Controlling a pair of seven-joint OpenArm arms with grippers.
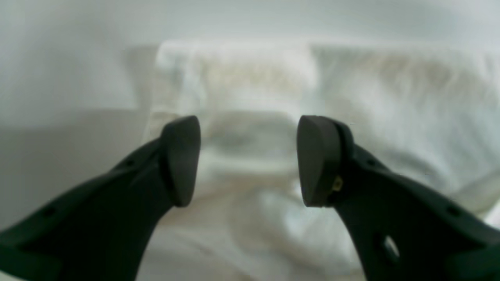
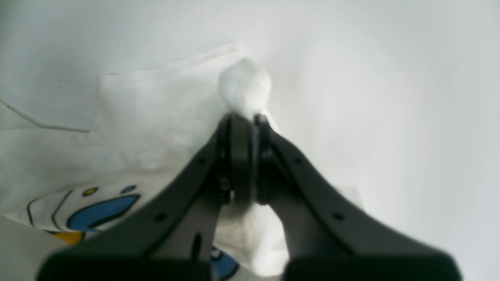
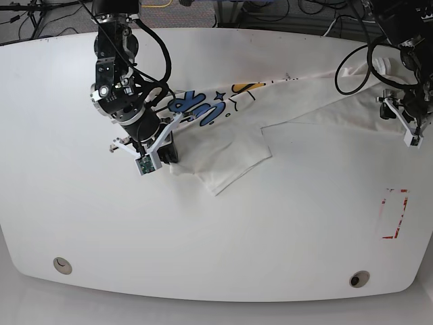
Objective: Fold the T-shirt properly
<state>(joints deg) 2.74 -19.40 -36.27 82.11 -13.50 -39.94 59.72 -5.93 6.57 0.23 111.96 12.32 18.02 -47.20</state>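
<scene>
The white T-shirt [image 3: 298,101] lies stretched across the far half of the table, its blue and yellow print [image 3: 203,108] near the left of the base view. My right gripper [image 2: 250,121] is shut on a pinched nub of the shirt's white cloth [image 2: 244,88], with blue and yellow print [image 2: 97,210] just below it. In the base view this arm [image 3: 145,145] sits at the shirt's left end. My left gripper [image 1: 249,156] stands open above bunched white cloth [image 1: 250,86], nothing between its pads. Its arm [image 3: 406,115] is at the shirt's right end.
A red-outlined rectangle [image 3: 394,213] is marked on the white table [image 3: 216,257] at the right. Two round holes [image 3: 62,265] [image 3: 359,278] sit near the front edge. Cables [image 3: 352,74] run from the back.
</scene>
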